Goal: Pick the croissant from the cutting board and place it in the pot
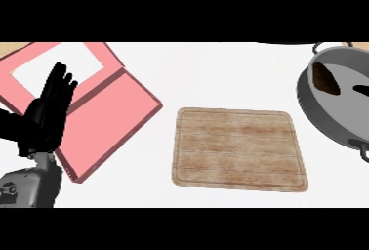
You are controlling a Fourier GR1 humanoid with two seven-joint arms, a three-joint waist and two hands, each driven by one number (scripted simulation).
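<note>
Croissant (326, 79) inside pot (317, 107), well apart from left hand (43, 117): fingers (59, 84) straight, holding nothing.

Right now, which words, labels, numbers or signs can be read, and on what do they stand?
None can be read.
The square wooden cutting board, the grey metal pot and the pink flat tray carry no text.
A dark mark on the grey left forearm is too small to read.
</note>
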